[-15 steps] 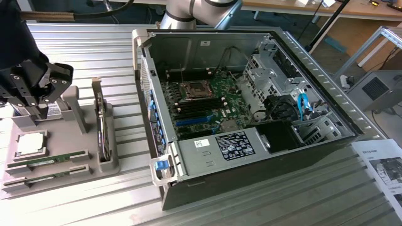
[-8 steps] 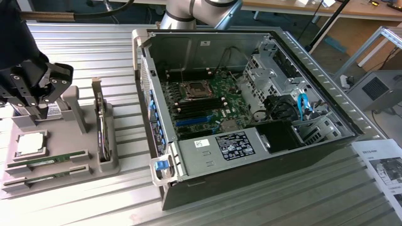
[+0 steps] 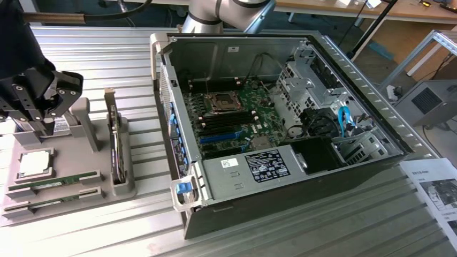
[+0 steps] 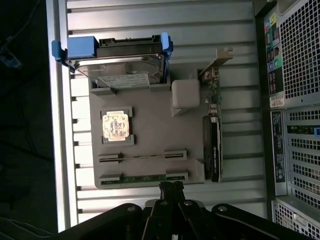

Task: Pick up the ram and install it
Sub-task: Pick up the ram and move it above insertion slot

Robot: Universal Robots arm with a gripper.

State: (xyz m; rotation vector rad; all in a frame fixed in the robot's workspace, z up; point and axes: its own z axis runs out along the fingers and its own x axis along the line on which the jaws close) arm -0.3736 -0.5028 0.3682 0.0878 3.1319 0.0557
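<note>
Two ram sticks lie edge-up in the slots of a grey holder tray (image 3: 85, 176): one ram (image 3: 55, 181) and a second ram (image 3: 50, 202) closer to the tray's front edge. In the wrist view they are the thin ram (image 4: 142, 157) and the green ram (image 4: 145, 178). My black gripper (image 3: 39, 120) hangs above the tray's far left part, clear of both sticks. Its fingertips (image 4: 171, 187) meet, shut, holding nothing, just beside the green ram in the picture.
The tray also carries a CPU (image 3: 33, 163), an upright expansion card (image 3: 114, 144) and a hard drive (image 4: 122, 67) in blue rails. The open computer case (image 3: 271, 134) lies at the exterior view's right, motherboard (image 3: 228, 115) exposed. A paper sheet (image 3: 435, 187) lies to the right of it.
</note>
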